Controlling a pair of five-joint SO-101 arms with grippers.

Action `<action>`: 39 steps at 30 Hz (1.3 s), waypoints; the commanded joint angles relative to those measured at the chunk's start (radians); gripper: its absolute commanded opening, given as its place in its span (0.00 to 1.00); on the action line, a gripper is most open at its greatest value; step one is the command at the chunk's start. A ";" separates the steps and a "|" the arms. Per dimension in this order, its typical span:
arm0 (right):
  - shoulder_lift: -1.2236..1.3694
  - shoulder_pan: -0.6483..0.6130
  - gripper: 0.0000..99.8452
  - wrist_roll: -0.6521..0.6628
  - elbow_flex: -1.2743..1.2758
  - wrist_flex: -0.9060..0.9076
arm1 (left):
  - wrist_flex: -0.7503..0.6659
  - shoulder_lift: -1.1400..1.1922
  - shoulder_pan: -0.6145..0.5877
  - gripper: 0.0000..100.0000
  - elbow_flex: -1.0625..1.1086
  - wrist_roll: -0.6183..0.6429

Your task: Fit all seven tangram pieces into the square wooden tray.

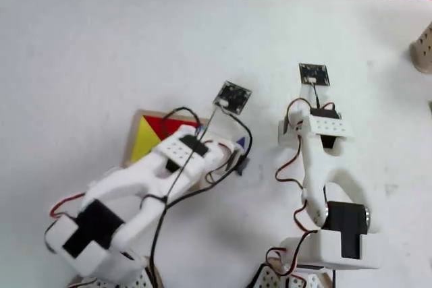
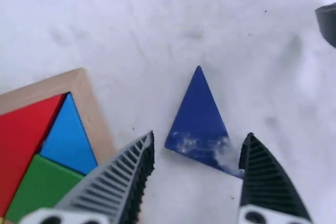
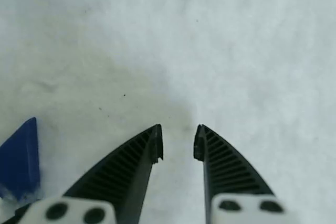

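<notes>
While my left arm lies across the wooden tray (image 1: 137,141) at the left of the white surface (image 1: 101,52), the tray already carries a yellow piece (image 1: 145,142) and a red piece (image 1: 165,125) in the high view. My left wrist view shows the same red piece (image 2: 23,129) beside a light blue piece (image 2: 65,135) and a green piece (image 2: 39,184), all lying flat inside the tray's rim (image 2: 89,103). Just right of the tray, the dark blue triangle (image 2: 198,119) lies flat on the bare surface, outside the rim. My left end effector (image 2: 198,136) is spread wide around the triangle's broad edge, one finger on each side, gripping nothing. Further right, my right end effector (image 3: 177,140) hangs over bare surface with its jaws slightly parted and nothing between them. The dark blue triangle (image 3: 21,156) sits off to one side of it.
</notes>
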 commanded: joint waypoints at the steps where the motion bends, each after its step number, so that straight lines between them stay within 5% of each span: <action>1: -0.022 0.002 0.11 0.009 -0.041 0.004 | 0.029 0.044 0.010 0.26 -0.091 0.051; 7: -0.021 0.002 0.11 0.009 -0.041 0.002 | 0.183 0.151 0.015 0.26 -0.226 0.127; 11: -0.021 0.002 0.11 0.009 -0.041 0.002 | 0.230 0.199 0.018 0.16 -0.285 0.138; 24: -0.021 0.002 0.11 0.009 -0.041 0.002 | 0.236 0.213 0.019 0.12 -0.299 0.084; 28: -0.022 0.002 0.11 0.009 -0.041 0.002 | 0.235 0.213 0.022 0.02 -0.299 0.080; 39: -0.024 0.002 0.11 0.009 -0.041 0.002 | 0.238 0.209 0.031 0.02 -0.299 0.080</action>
